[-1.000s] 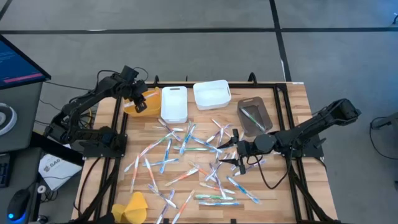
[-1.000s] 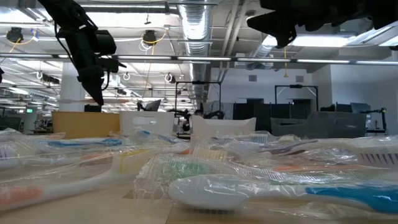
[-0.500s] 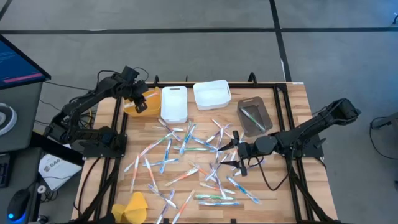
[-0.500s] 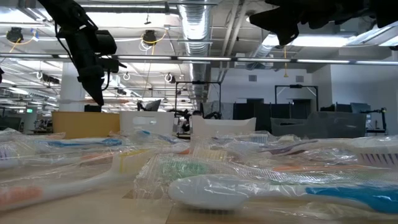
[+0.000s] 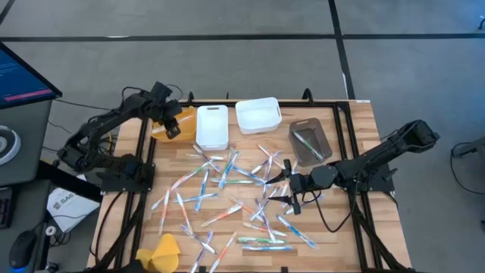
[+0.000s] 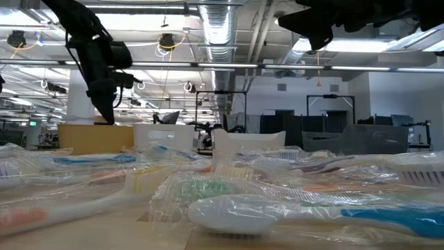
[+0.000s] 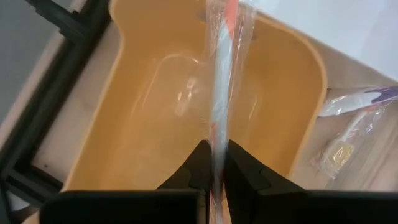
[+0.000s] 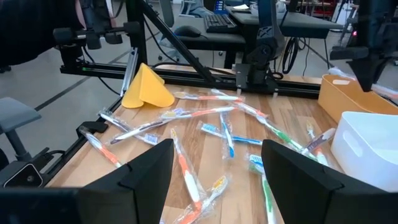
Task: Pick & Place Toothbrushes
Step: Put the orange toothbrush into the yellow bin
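While over orange bin (image 7: pixel 124 81), left fingers (image 7: pixel 245 174) pinch toothbrush (image 7: pixel 221 93)

Four bins (image 5: pixel 211 126) ranged along table's (image 5: pixel 356 136) far edge. Toothbrushes (image 5: pixel 235 193) scattered across table middle, before bins. Crumpled cloth (image 5: pixel 161 250) placed at near-left corner. One wrapped toothbrush (image 7: pixel 221 93) held over leftmost bin (image 7: pixel 149 118).

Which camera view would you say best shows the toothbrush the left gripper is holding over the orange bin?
The left wrist view: the left gripper is shut on the wrapped orange toothbrush, which fills the frame above the orange bin. The high view shows it only as a pale streak; the low view shows the arm; in the right wrist view I cannot make it out.
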`<state>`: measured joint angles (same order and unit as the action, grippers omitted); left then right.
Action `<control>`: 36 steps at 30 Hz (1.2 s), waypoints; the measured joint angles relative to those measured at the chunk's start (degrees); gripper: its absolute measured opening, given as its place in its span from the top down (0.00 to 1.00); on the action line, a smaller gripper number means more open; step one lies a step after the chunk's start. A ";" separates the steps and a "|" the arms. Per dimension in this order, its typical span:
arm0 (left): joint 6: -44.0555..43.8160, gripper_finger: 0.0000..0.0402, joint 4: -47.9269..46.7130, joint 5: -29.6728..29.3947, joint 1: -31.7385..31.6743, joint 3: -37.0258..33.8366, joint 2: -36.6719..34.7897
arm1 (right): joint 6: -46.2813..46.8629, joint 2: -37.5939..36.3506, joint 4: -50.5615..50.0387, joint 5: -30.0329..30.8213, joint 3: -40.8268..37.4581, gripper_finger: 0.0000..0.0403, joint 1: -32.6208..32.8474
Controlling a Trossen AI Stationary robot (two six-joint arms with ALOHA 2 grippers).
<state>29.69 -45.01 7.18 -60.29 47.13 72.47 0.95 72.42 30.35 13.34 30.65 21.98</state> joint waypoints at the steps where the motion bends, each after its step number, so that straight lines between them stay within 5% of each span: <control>1: 0.00 0.96 0.02 -0.04 0.00 0.00 0.93 | 0.00 0.00 -0.02 0.00 0.00 0.41 0.00; 36: -3.08 0.94 0.56 -1.58 -1.18 1.62 5.26 | 0.59 0.00 -0.11 0.00 0.00 0.41 0.13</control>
<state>26.62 -44.46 5.61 -61.47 48.75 77.73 1.54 72.42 30.24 13.34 30.65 22.11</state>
